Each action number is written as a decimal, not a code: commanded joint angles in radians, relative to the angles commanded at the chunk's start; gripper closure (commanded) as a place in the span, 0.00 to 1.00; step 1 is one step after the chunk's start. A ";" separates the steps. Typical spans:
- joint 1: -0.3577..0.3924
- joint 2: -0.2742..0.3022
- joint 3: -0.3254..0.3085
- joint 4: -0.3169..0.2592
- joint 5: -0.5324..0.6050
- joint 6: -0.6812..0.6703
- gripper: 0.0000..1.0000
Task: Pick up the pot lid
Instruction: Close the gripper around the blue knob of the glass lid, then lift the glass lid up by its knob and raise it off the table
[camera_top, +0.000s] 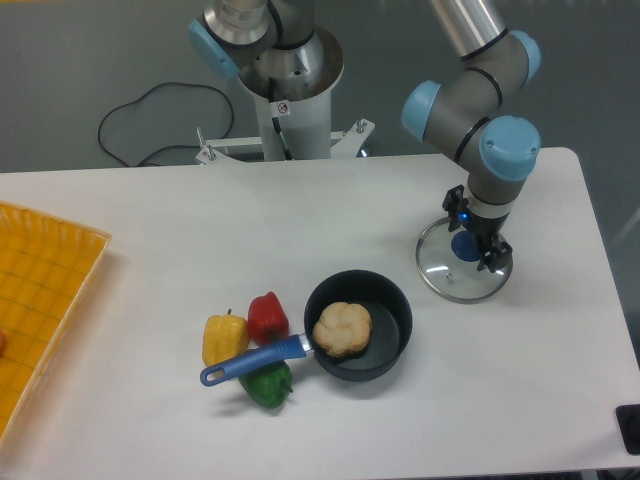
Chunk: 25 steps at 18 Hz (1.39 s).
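Toward the right edge of the desk (150, 240), we see the pot lid (440, 266) lying flat, a round glass disc with a metal rim and a blue knob (462, 246) at its centre. Our gripper (475, 240) hangs straight down over it from the arm's blue-capped wrist, and its dark fingers (494, 260) sit on either side of the knob, down at lid level. The fingers are spread wide and merely flank the knob, not pressing it.

Left of the lid and nearer the front edge stands a dark pot (385, 340) with a blue handle (250, 360) pointing toward the front left corner. Inside it rests a pale, lumpy piece of food (342, 329). Three peppers cluster around the handle: a red pepper (267, 315) beside the pot's wall, a yellow pepper (222, 337) just left of the red one, and a green pepper (268, 386) under the handle on the front side. At the left edge a yellow tray (45, 290) runs out of view. Behind the back edge rises the arm's white base (292, 95), and a black cable (150, 105) loops on the grey floor.
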 joint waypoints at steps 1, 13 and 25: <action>0.000 0.000 0.000 0.000 0.000 0.000 0.13; 0.000 0.000 0.000 0.000 0.000 0.000 0.31; -0.002 0.021 0.034 -0.020 0.006 -0.008 0.41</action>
